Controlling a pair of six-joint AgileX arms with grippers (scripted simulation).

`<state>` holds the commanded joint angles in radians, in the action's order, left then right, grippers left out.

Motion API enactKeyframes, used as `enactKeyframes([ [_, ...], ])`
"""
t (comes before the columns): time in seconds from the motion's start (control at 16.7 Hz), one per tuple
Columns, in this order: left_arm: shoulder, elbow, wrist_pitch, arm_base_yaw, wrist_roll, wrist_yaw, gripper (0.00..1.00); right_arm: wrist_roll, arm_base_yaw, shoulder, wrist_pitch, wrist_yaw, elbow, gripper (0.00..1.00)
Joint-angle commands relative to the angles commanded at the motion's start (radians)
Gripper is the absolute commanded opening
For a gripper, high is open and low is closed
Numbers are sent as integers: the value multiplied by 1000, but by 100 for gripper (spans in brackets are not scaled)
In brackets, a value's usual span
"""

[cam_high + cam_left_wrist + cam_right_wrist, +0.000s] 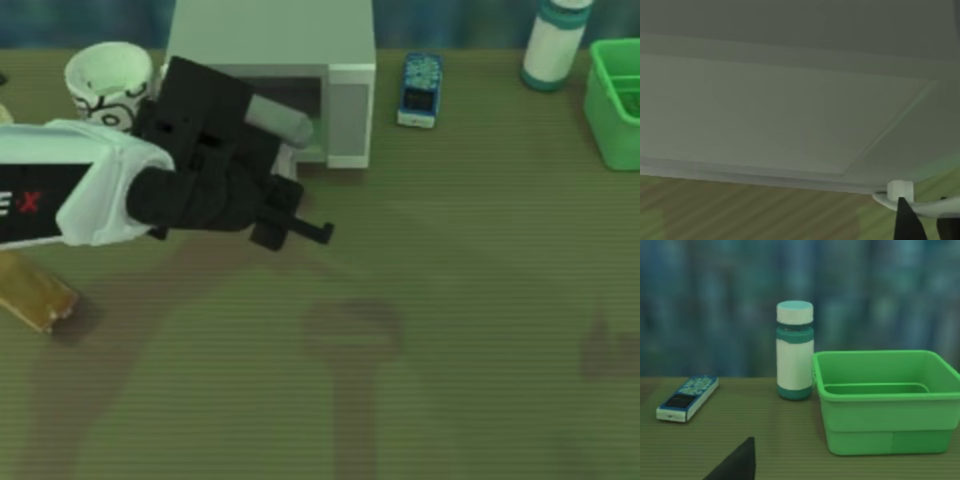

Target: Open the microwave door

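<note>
While the microwave door (285, 120) angles outward, left end effector (290, 150) grip state cannot be told.

light grey microwave (272, 40) far left, microwave door (283, 118) ajar.

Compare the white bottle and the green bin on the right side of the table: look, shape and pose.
The white bottle is a tall, narrow cylinder with teal bands; the green bin is a low, wide box, plain green all over. The white bottle is closed by a pale cap, while the green bin is open-topped. In the right wrist view the white bottle rises above the green bin's rim. Both stand upright on the table, near its far right corner.
</note>
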<state>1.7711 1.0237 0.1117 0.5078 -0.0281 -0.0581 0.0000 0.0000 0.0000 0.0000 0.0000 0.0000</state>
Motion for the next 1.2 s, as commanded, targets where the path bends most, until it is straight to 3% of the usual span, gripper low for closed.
enactKeyframes([
  [1.2, -18, -22, 0, -19, -46, -39, 0, 0, 0, 0, 0, 0, 0, 100],
])
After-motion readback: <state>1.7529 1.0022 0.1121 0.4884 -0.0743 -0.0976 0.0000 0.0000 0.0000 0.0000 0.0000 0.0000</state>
